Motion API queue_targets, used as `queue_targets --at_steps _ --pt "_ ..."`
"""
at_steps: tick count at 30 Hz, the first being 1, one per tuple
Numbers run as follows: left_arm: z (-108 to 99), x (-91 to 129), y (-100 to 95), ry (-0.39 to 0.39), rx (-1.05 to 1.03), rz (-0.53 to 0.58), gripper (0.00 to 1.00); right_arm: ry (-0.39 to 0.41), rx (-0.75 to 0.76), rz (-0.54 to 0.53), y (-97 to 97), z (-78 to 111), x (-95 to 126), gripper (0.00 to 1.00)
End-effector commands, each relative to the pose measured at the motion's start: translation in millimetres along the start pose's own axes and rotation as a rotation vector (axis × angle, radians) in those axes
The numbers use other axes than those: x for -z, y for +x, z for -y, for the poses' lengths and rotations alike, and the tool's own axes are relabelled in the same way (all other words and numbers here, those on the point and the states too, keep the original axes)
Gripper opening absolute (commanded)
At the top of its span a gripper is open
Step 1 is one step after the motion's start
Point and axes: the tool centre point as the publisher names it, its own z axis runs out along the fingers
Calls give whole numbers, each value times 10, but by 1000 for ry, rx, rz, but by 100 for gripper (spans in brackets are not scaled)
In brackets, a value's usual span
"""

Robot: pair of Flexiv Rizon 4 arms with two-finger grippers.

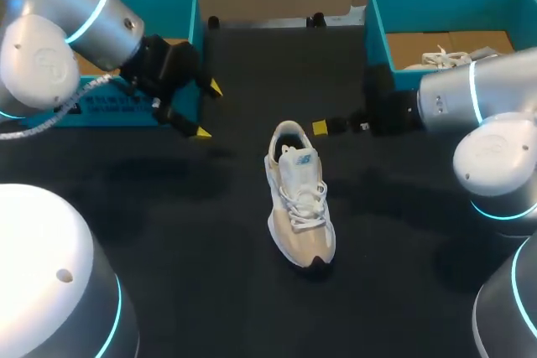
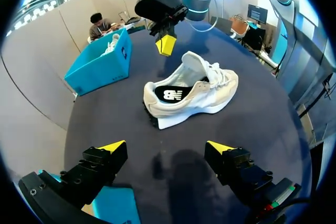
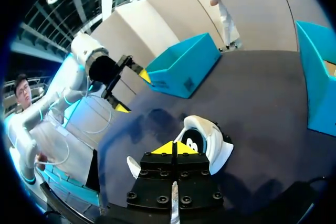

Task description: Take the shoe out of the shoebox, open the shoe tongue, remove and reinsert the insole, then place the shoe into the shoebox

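Table (image 1: 168,207): black | right shoebox (image 1: 377,31): teal, far right corner, second shoe (image 1: 443,59) inside | left shoebox (image 1: 180,6): teal, far left | shoe (image 1: 299,207): white, upright mid-table, outside both boxes, heel to far edge | my left gripper (image 1: 208,110): jaws wide, beside left shoebox, apart from shoe | my right gripper (image 1: 320,127): tips pressed together, just beside shoe's heel.

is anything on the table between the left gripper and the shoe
Nothing visible. Only bare table lies between the open left gripper and the shoe; the right gripper hangs beyond the shoe, outside that path.
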Motion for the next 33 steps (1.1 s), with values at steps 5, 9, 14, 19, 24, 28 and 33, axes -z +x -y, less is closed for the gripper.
queue_targets --at_steps 5,9,14,19,24,28,33 --pt "-16 302 92 -33 -22 6 100 8 -58 254 85 -2 -176 0" --pt "-64 413 97 -52 -14 30 100 68 -86 394 130 -40 -217 0" --pt "-94 486 109 -52 -8 45 100 104 -91 479 181 -86 -256 0" --pt "-92 490 136 -61 -15 32 100 129 -119 550 250 -136 -264 0" --pt "-105 566 163 -73 -17 35 100 138 -129 612 316 -145 -249 0" --pt "-117 668 187 -88 -19 39 100 174 -127 677 354 -131 -260 0" --pt "-176 786 176 -111 -7 46 100 242 -128 767 374 -111 -293 0"
